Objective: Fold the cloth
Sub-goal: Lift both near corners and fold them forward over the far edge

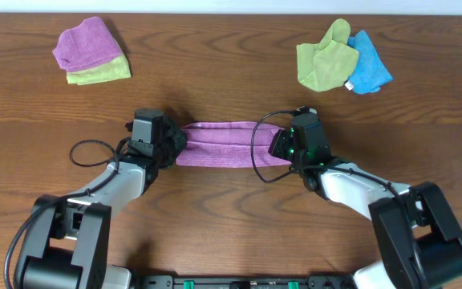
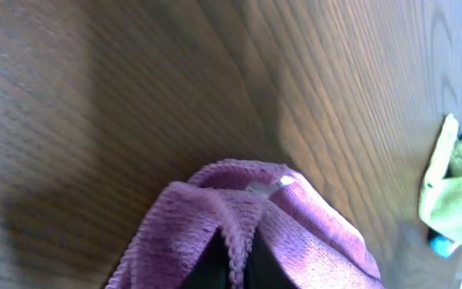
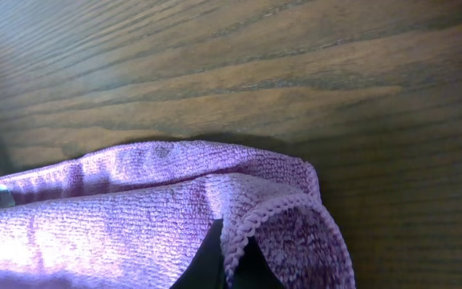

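The purple cloth (image 1: 223,144) lies as a narrow folded band on the table between my two grippers. My left gripper (image 1: 171,144) is shut on the cloth's left end; in the left wrist view the cloth (image 2: 215,225) bunches over the jaws (image 2: 235,269), its stitched hem pinched between them, and a small white tag (image 2: 283,181) shows. My right gripper (image 1: 283,146) is shut on the right end; in the right wrist view the cloth (image 3: 119,225) drapes around the jaws (image 3: 231,269), which pinch its hem.
A second purple cloth (image 1: 88,42) lies on a lime-green cloth (image 1: 103,72) at the back left. A lime-green cloth (image 1: 324,58) and a blue cloth (image 1: 369,66) lie at the back right; they also show in the left wrist view (image 2: 455,193).
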Robot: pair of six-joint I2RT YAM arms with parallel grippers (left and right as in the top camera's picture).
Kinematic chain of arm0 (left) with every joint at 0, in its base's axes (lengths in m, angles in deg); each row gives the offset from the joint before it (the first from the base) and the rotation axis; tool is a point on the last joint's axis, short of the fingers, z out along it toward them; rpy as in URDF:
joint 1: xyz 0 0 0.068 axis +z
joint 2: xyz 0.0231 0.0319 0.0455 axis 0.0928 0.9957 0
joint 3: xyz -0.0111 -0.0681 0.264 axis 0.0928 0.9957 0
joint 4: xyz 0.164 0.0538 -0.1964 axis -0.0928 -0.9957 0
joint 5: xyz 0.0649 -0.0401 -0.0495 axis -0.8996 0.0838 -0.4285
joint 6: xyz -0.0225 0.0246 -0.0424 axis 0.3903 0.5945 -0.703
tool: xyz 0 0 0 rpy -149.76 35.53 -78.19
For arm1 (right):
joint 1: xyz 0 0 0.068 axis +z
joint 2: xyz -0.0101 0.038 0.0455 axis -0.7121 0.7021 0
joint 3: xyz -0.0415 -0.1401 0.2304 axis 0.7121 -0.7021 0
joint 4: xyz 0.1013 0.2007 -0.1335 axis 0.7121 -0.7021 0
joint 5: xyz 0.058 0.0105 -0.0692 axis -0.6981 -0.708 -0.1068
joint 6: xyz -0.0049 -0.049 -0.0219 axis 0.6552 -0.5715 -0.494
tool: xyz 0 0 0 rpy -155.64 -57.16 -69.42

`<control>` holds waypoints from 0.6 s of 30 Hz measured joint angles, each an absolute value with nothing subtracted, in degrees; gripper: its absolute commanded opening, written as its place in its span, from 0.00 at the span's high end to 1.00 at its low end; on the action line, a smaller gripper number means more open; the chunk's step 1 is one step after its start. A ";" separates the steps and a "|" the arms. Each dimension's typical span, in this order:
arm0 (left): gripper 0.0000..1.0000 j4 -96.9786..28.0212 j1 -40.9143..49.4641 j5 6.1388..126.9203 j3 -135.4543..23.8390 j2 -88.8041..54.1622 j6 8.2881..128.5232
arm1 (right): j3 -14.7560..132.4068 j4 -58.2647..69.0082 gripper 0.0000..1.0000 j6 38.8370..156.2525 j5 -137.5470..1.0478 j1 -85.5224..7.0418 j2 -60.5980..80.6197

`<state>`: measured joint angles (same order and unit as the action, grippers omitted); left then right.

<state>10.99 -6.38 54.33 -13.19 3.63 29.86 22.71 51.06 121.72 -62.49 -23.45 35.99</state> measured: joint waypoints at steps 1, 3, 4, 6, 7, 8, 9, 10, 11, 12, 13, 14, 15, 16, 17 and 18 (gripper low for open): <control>0.74 11.04 -6.36 53.66 -13.19 3.63 29.84 | 22.71 51.15 0.83 121.48 -62.45 -23.45 35.99; 0.60 11.21 -6.36 52.98 -13.19 3.63 30.04 | 22.71 51.35 0.62 121.39 -62.10 -23.49 35.99; 0.51 11.41 -6.36 52.65 -13.21 3.63 30.34 | 22.71 51.37 0.56 121.43 -61.94 -23.49 35.99; 0.30 12.04 -6.36 52.13 -13.21 3.63 30.80 | 22.71 51.61 0.45 120.82 -61.75 -23.49 35.99; 0.24 12.24 -6.36 51.99 -13.25 3.63 31.22 | 22.71 51.65 0.42 120.71 -61.73 -23.49 35.99; 0.20 12.31 -6.36 51.97 -13.25 3.63 31.28 | 22.71 51.68 0.41 120.82 -61.73 -23.49 35.99; 0.18 12.35 -6.36 51.86 -13.27 3.61 31.70 | 22.71 51.70 0.40 120.73 -61.75 -23.49 35.99; 0.16 12.35 -6.34 51.82 -13.27 3.61 32.07 | 22.71 51.70 0.39 120.76 -61.79 -23.54 35.99; 0.16 12.31 -6.25 51.82 -13.27 3.48 32.57 | 22.71 51.70 0.38 120.69 -61.92 -23.54 35.99; 0.15 12.00 -6.07 51.84 -13.27 3.17 33.12 | 22.71 51.68 0.39 120.67 -61.99 -23.54 35.97; 0.14 11.74 -5.79 51.91 -13.27 2.67 33.75 | 22.71 51.65 0.39 120.69 -62.14 -23.56 35.90; 0.14 11.37 -5.44 52.04 -13.27 1.99 34.23 | 22.71 51.59 0.40 120.69 -62.18 -23.58 35.77; 0.13 10.64 -5.03 52.10 -13.27 1.09 34.63 | 22.71 51.37 0.40 120.67 -62.32 -23.67 35.51; 0.13 9.75 -4.57 52.21 -13.27 0.09 34.98 | 22.71 50.89 0.40 120.69 -62.53 -23.91 35.00; 0.13 8.26 -3.93 52.26 -13.27 -1.57 35.43 | 22.71 50.19 0.39 120.69 -62.58 -24.30 34.17; 0.13 6.80 -3.52 52.28 -13.27 -2.93 35.67 | 22.71 49.29 0.37 120.69 -62.73 -24.65 33.47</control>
<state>6.80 -3.52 52.28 -13.27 -2.93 35.67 22.71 49.29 120.69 -62.73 -24.65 33.47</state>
